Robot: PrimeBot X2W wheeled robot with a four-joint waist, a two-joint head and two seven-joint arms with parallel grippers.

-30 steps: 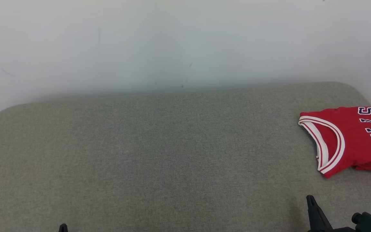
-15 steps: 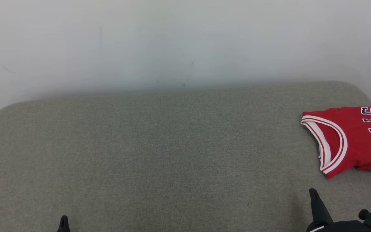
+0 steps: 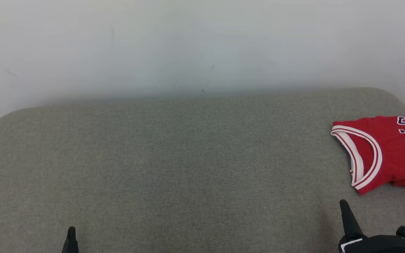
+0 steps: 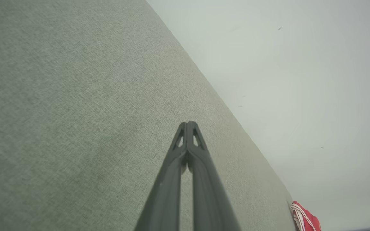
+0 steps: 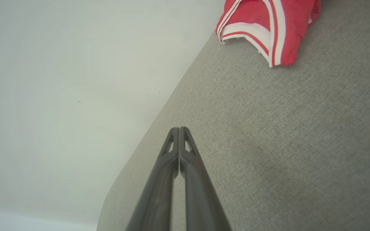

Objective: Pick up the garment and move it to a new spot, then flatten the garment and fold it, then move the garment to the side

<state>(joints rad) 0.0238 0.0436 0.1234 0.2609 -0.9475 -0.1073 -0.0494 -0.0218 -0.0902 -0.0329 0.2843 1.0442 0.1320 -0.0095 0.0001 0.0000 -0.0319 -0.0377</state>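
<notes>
Well, the red garment [image 3: 385, 154] lies folded at the far right side of the grey cushion [image 3: 188, 168] — it looks like the job is just about done. Left gripper [image 4: 188, 123] and right gripper [image 5: 179, 129] both have jaws pressed together, holding nothing.

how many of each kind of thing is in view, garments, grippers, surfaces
jersey: 1
grippers: 2 (left gripper, right gripper, both shut)
cushion: 1
total: 4
</notes>
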